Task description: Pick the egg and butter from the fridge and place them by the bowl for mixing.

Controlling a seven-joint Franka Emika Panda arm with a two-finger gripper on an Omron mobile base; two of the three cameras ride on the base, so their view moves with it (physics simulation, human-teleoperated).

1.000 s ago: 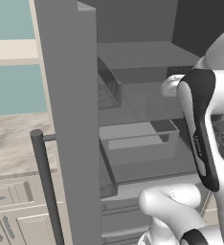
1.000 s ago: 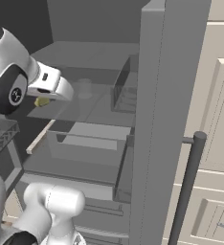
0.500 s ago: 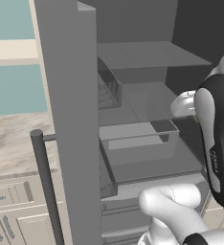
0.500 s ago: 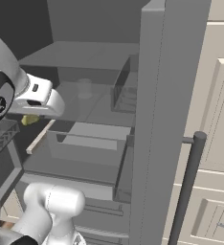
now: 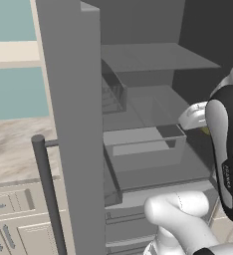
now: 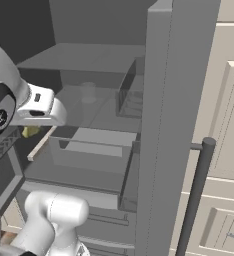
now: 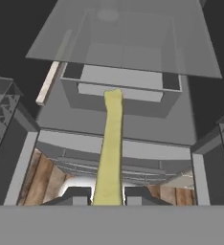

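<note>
With jaws clamped on one end of the butter (image 7: pixel 112 143), a swing near the fridge (image 5: pixel 71 124) door risks knocking it loose.

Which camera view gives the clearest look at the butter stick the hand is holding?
The hand view: the butter runs up the middle of the picture from between the fingertips of the hand, in front of the fridge drawers. The right base view shows a yellow bit under the wrist; the left base view a sliver.
</note>
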